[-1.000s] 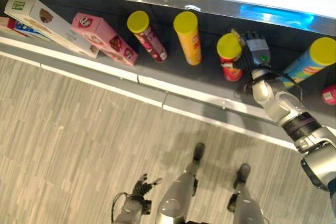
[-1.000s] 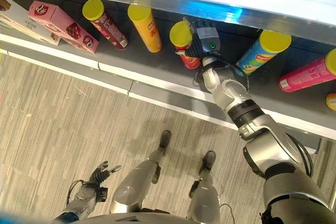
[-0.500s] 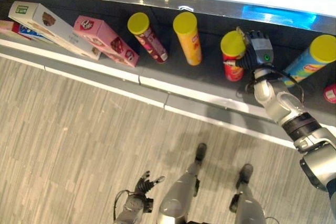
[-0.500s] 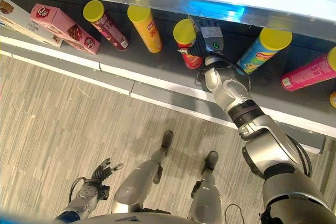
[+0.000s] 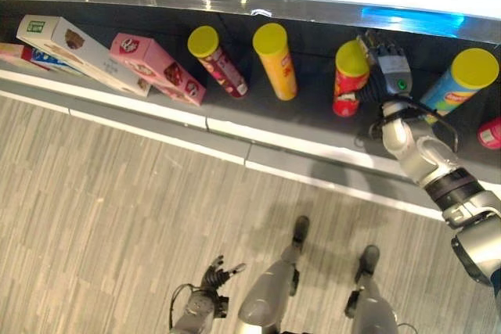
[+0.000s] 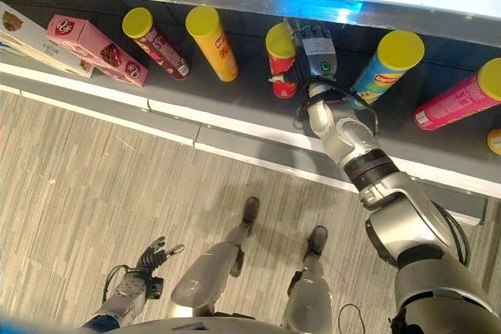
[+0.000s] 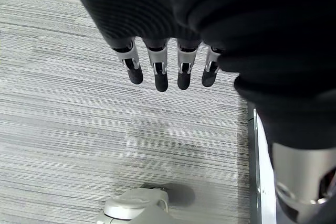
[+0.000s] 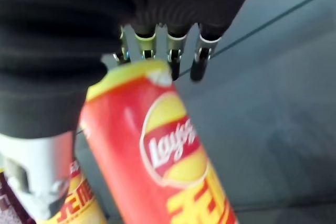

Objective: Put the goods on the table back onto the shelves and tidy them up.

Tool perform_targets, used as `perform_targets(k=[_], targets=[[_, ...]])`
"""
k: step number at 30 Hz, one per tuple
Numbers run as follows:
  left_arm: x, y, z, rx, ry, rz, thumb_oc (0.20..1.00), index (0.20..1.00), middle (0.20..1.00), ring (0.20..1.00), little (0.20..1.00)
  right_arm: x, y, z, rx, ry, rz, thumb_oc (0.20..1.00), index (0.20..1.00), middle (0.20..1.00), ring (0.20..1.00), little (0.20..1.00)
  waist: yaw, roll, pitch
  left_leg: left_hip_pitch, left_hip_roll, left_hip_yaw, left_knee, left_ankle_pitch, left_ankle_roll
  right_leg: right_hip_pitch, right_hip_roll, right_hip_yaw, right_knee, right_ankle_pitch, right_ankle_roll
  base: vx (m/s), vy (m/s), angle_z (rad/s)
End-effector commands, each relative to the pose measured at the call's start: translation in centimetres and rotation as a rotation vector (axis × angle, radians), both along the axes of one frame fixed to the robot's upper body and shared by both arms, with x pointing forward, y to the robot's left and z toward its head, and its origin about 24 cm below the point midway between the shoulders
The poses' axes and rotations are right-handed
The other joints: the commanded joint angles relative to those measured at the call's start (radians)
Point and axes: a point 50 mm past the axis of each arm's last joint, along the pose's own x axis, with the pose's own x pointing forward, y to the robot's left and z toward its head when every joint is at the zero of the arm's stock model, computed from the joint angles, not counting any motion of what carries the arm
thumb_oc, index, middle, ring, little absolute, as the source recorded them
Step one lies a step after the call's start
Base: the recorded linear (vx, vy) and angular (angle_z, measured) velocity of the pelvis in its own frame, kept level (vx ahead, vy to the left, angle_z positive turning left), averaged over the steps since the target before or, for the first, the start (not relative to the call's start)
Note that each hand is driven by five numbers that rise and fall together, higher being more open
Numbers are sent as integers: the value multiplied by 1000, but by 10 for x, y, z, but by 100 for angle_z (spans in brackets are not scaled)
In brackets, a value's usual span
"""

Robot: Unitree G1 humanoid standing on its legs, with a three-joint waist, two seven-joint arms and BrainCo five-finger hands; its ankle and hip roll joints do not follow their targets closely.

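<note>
6 chip tubes stand along the dark shelf (image 5: 313, 127) right now, plus a pink box (image 5: 156, 68) and a white box (image 5: 74, 43) standing upright at the far left end, so a fair bit of stock looks to be up there already. The one in play is the red tube with a yellow lid (image 5: 350, 77), roughly mid-shelf, between the orange-yellow tube (image 5: 275, 59) on its left and the blue tube (image 5: 462, 87) on its right. The right hand (image 5: 389, 72) is pressed up against the red tube's right side; in the right wrist view its fingers (image 8: 169, 53) reach past the tube's top looking fairly straight, but I can't tell how it's holding on, if it is, so grip or nudge, no idea. The tube is near enough upright, maybe a slight tilt. The left hand (image 7: 168, 66) hangs down low over the floor with fingers loosely spread, doing nothing. My read on progress: this tube is basically on the shelf, what's left for it is letting go and maybe squaring it up. The dark red tube (image 5: 216, 59) stands upright, the pink tube (image 6: 458, 99) towards the right does too, and so do the boxes, so the tidy-up part looks well along. No table in shot, so can't say what's waiting.
</note>
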Motion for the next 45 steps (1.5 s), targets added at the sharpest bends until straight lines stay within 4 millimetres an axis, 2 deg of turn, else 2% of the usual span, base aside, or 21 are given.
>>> perform_targets(k=[1,4,6,9,11,12,14,17,19,25,27,29,31,32,34,36,37,39,41,43,45], targets=[[-6,8,-6,61,65,-21,1000,1000,1000,1000,1000,-15,16,33,-14,-159,105,1000,1000,1000,1000,1000,-8,-60,-59,15,64,74,7,-66,-86,-15,-111,39,65,11,60,0,0,0],[-11,11,-9,73,102,-10,1000,1000,1000,1000,1000,-32,16,38,9,-207,159,1000,1000,1000,1000,1000,-27,-78,-74,25,73,83,7,-71,-87,-7,-112,36,67,9,61,0,0,0],[-16,14,-11,78,133,-4,1000,1000,1000,1000,1000,-42,16,31,44,-181,202,1000,1000,1000,1000,1000,-43,-91,-86,39,77,90,7,-78,-85,2,-110,38,71,6,59,0,0,0],[-24,22,-14,99,184,3,1000,1000,1000,1000,1000,-57,14,-3,207,34,348,1000,1000,1000,1000,1000,-77,-122,-108,73,81,106,7,-95,-78,20,-107,45,74,6,61,11,8,0],[-27,25,-15,105,197,0,1000,1000,1000,1000,1000,-63,12,-13,282,103,397,1000,1000,1000,1000,1000,-82,-132,-115,84,80,112,7,-101,-76,27,-108,47,74,7,62,34,22,-2],[-30,28,-15,116,210,-14,1000,1000,1000,1000,1000,-70,10,-26,363,214,470,1000,1000,1000,1000,1000,-93,-142,-123,98,80,120,7,-107,-73,35,-108,51,75,7,64,64,102,-13],[-33,41,-14,131,237,-30,1000,1000,1000,1000,1000,-103,-11,-108,732,683,600,1000,1000,1000,1000,1000,-163,-174,-159,166,68,174,7,-140,-54,47,-114,96,95,13,76,88,229,-36],[-32,42,-14,131,238,-33,1000,1000,1000,1000,1000,-110,-16,-121,795,732,594,1000,1000,1000,1000,1000,-178,-179,-166,179,64,191,7,-145,-50,39,-116,116,109,20,80,34,152,-32],[-32,48,-13,136,244,-15,1000,1000,1000,1000,1000,-122,-20,-137,875,797,592,1000,1000,1000,1000,1000,-222,-197,-170,210,59,236,7,-160,-35,16,-113,173,130,53,87,1,160,-61],[-32,56,-11,153,255,-18,1000,1000,1000,1000,1000,-128,-28,-138,931,792,593,1000,1000,1000,1000,1000,-268,-215,-150,255,89,344,7,-173,-25,-36,-89,189,173,86,88,-46,59,-95],[-30,57,-9,148,245,-18,1000,1000,1000,1000,1000,-130,-38,-137,949,777,568,1000,1000,1000,1000,1000,-280,-206,-156,271,128,410,7,-166,-30,-21,-112,145,189,77,74,-75,-46,-83],[-30,57,-10,144,244,-16,1000,1000,1000,1000,1000,-130,-43,-137,949,775,554,1000,1000,1000,1000,1000,-280,-204,-164,273,139,431,7,-163,-32,-14,-126,128,191,79,69,-43,-76,-82],[-30,55,-9,119,229,-9,1000,1000,1000,1000,1000,-129,-63,-140,954,755,452,1000,1000,1000,1000,1000,-267,-206,-199,288,176,508,7,-152,-47,32,-204,33,197,116,72,-36,-197,-124],[-30,55,-9,115,226,-4,1000,1000,1000,1000,1000,-132,-71,-143,953,745,406,1000,1000,1000,1000,1000,-264,-210,-210,288,182,522,13,-151,-50,42,-219,17,195,136,75,-1,-219,-97],[-34,57,-9,105,225,17,1000,1000,1000,1000,1000,-136,-91,-151,939,737,272,1000,1000,1000,1000,1000,-258,-216,-233,298,207,546,19,-158,-75,74,-244,-14,187,169,100,41,-265,-79],[-34,60,-8,104,213,35,1000,1000,1000,1000,1000,-142,-117,-152,890,707,115,1000,1000,1000,1000,1000,-255,-229,-246,303,235,572,28,-142,-95,93,-245,-28,168,183,103,-5,-301,-54],[-34,60,-8,104,214,34,1000,1000,1000,1000,1000,-143,-118,-152,890,706,113,1000,1000,1000,1000,1000,-252,-228,-246,304,236,573,28,-141,-96,93,-244,-27,167,183,103,-60,-349,-53],[-33,63,-6,97,188,80,1000,1000,1000,1000,1000,-148,-144,-137,871,591,-1,1000,1000,1000,1000,1000,-254,-232,-255,306,287,605,59,-128,-123,107,-207,-39,129,146,103,-70,-386,-75],[-37,61,-7,77,184,106,1000,1000,1000,1000,1000,-152,-158,-121,890,488,-34,1000,1000,1000,1000,1000,-256,-224,-257,311,339,614,76,-107,-150,127,-159,-55,94,36,98,-24,-413,-70],[-42,59,-9,49,184,142,1000,1000,1000,1000,1000,-159,-171,-103,877,387,-57,1000,1000,1000,1000,1000,-268,-206,-259,317,410,623,101,-63,-182,143,-85,-42,75,-26,71,6,-481,-49],[-38,54,-9,26,160,144,1000,1000,1000,1000,1000,-162,-176,-88,869,301,-57,1000,1000,1000,1000,1000,-275,-185,-250,319,463,614,131,-18,-192,162,-13,-32,66,-79,31,18,-412,-39]])
